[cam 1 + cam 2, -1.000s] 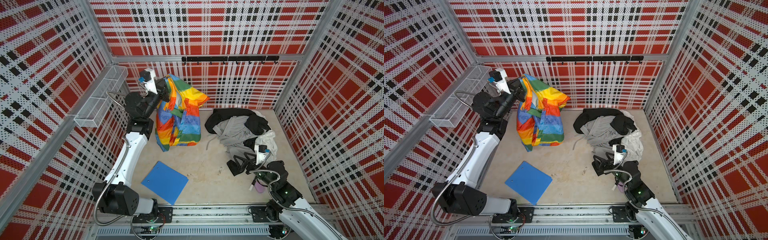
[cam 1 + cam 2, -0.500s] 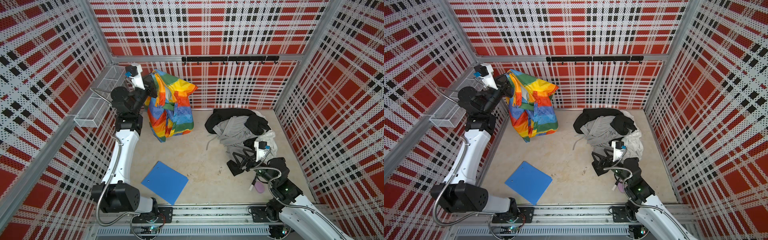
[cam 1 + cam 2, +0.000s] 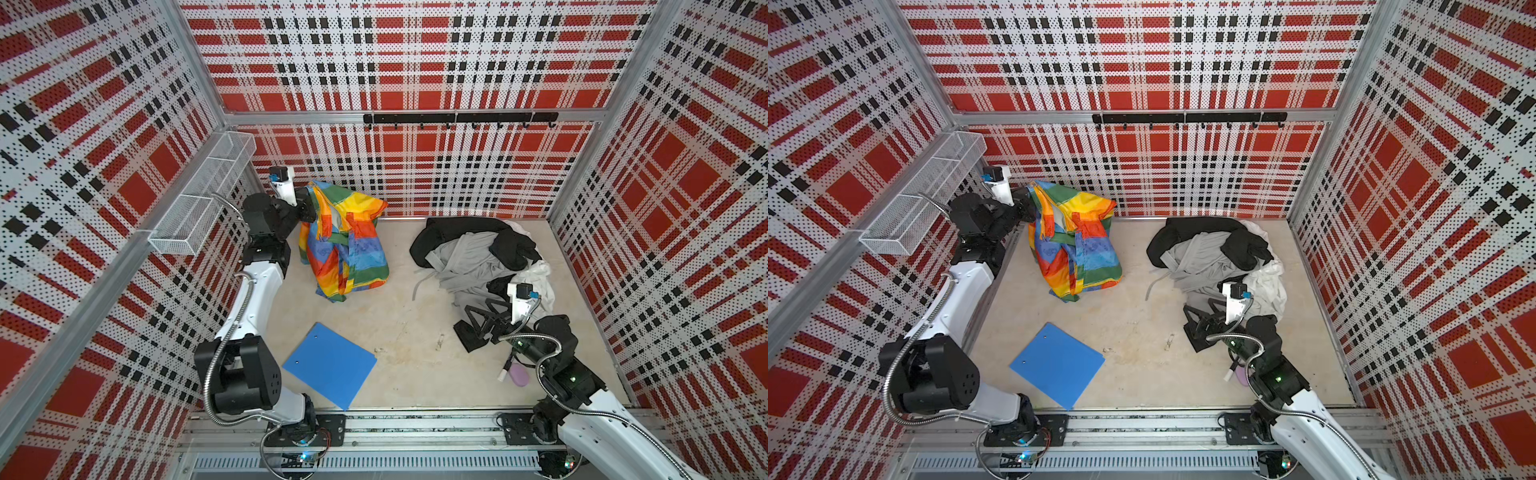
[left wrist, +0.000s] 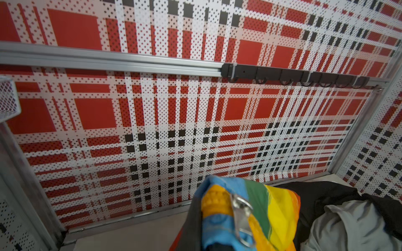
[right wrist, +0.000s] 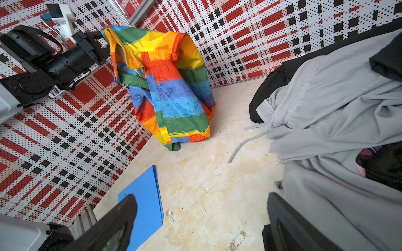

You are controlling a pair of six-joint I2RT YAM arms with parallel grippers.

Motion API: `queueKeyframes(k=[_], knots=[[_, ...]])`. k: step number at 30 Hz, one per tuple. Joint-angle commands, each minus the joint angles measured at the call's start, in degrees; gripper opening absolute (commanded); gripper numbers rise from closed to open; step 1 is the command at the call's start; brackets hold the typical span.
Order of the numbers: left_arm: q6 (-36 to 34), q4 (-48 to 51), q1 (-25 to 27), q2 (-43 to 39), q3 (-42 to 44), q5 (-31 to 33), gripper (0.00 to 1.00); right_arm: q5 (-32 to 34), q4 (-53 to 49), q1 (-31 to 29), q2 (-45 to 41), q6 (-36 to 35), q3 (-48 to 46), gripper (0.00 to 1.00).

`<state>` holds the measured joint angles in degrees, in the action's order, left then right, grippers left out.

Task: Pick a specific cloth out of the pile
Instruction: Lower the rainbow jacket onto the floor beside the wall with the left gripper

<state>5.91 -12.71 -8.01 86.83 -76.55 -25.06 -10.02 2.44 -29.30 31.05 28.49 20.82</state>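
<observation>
The cloth (image 3: 345, 245) (image 3: 1075, 245) (image 5: 169, 87) is a shiny garment in orange, yellow, green, blue and red patches. It hangs at the back left, and its lower end reaches the floor. My left gripper (image 3: 309, 203) (image 3: 1027, 203) is shut on its top edge; the left wrist view shows bunched cloth (image 4: 250, 213) and a zip pull close up. The pile (image 3: 473, 253) (image 3: 1208, 253) (image 5: 326, 108) of black, grey and white clothes lies at the back right, apart from the cloth. My right gripper (image 3: 478, 328) (image 5: 202, 202) stands open and empty at the pile's front edge, well above the floor.
A blue clipboard (image 3: 330, 365) (image 5: 141, 200) lies on the floor at front left. A wire basket (image 3: 199, 203) hangs on the left wall beside the left arm. A black hook rail (image 3: 457, 118) runs along the back wall. A pink object (image 3: 518, 374) lies by the right arm.
The left gripper swung the cloth left towards the side wall, then came down, so the cloth's lower end now meets the floor. The right arm has hardly moved.
</observation>
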Motion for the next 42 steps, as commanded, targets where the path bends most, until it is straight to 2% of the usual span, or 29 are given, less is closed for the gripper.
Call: queueKeyframes(k=[1, 11, 17, 22, 25, 32, 38, 42], knots=[[0.45, -4.51, -0.86, -0.5, -0.99, -0.62, 0.0, 0.52, 1.78, -0.4, -0.8, -0.67, 0.23, 1.0], [-3.88, -3.81, -0.8, -2.14, 7.9, 4.26, 0.0, 1.33, 0.09, -0.4, -2.14, -0.9, -0.04, 1.0], [-5.37, -1.88, 2.75, -1.28, 11.92, 8.6, 0.0, 1.32, 0.53, -0.4, -1.94, -0.68, -0.08, 1.0], [0.47, 1.71, 3.34, 1.85, 12.76, 8.87, 0.0, 1.56, 0.12, -0.41, -2.3, -0.54, -0.43, 1.0], [1.92, 3.61, 4.82, 3.72, 13.55, 11.75, 0.0, 1.83, -0.32, -0.42, -2.76, -0.66, -0.61, 1.0], [2.4, 8.13, 8.77, 10.95, 12.04, 15.7, 0.0, 2.07, -0.76, -0.42, -3.3, -0.8, -0.83, 1.0], [3.65, 16.28, 10.43, 20.44, 6.01, 16.88, 0.0, 3.18, -3.19, -0.43, -5.32, -1.07, -0.63, 1.0], [4.03, 21.17, 10.65, 25.56, 2.68, 16.93, 0.07, 4.69, -5.15, -0.42, -6.87, -1.07, -0.47, 1.0]])
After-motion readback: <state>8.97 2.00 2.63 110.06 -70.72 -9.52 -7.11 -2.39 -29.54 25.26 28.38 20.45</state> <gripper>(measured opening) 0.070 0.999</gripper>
